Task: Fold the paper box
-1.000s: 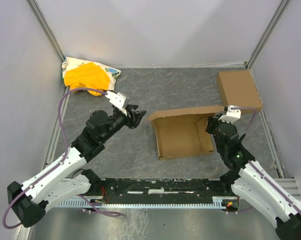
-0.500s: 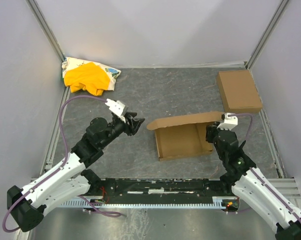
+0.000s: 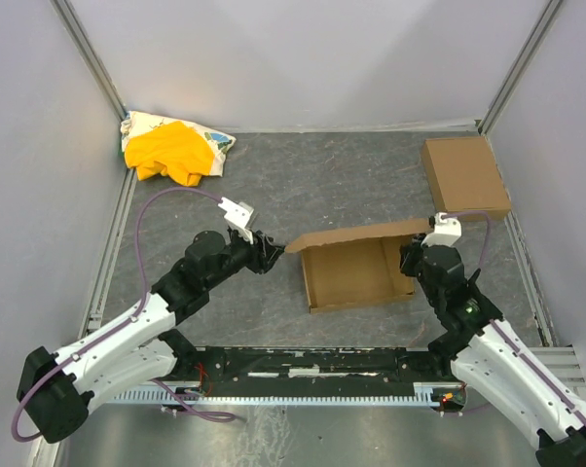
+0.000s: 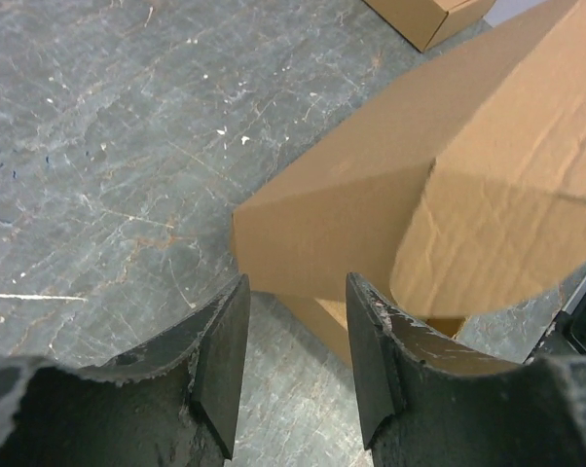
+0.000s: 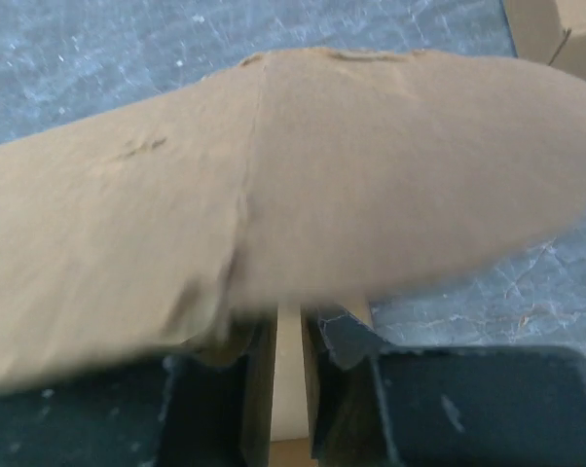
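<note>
The paper box (image 3: pixel 351 275) lies in the middle of the grey table, a shallow open tray with its lid flap (image 3: pixel 363 235) leaning forward over the back. My left gripper (image 3: pixel 272 255) is open and empty just left of the lid's left corner. In the left wrist view the box corner (image 4: pixel 371 214) sits just beyond my left gripper (image 4: pixel 295 360) and is not between the jaws. My right gripper (image 3: pixel 411 261) is slightly open at the lid's right end. In the right wrist view the box's inside shows between the fingers, with the lid (image 5: pixel 322 185) blurred above.
A smaller ready-folded brown box (image 3: pixel 465 175) sits at the far right, also in the left wrist view (image 4: pixel 429 15). A yellow cloth (image 3: pixel 171 151) lies on a patterned bag in the far left corner. White walls enclose the table, and a metal rail (image 3: pixel 303 368) runs along the near edge.
The lid flap has tipped further forward over the tray. My left gripper has moved nearer, up to the lid's left corner. My right gripper has opened slightly.
</note>
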`<state>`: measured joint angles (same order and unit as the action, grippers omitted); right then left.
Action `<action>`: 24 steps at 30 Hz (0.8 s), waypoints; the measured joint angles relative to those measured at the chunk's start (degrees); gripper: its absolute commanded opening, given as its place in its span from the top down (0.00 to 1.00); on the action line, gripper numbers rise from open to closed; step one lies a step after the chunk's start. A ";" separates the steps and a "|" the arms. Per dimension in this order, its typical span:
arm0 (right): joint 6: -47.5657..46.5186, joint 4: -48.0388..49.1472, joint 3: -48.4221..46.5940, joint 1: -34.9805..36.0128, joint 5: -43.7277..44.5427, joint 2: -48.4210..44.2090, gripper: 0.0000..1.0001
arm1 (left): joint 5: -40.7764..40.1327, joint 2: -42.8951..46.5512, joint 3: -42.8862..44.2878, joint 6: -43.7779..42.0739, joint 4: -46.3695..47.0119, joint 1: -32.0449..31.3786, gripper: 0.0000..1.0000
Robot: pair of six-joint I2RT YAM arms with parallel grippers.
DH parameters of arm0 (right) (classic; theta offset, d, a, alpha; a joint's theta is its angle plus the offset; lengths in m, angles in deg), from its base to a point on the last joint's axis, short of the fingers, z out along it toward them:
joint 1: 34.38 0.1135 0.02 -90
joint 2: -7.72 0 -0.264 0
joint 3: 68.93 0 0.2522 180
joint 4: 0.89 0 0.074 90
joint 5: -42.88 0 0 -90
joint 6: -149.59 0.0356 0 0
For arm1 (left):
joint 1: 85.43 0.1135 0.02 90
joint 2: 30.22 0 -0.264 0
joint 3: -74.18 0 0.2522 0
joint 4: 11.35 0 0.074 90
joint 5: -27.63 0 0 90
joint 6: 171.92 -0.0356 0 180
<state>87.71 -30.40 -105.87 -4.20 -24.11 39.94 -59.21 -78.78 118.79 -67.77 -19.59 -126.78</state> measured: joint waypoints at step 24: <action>-1.18 0.44 -11.69 0.11 1.55 12.90 0.90 | 1.49 -8.57 -1.92 6.05 2.84 -0.59 0.52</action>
<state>86.53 -29.96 -117.56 -4.09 -22.56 52.84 -57.72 -87.34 116.87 -61.71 -16.75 -127.37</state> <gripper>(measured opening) 0.082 0.485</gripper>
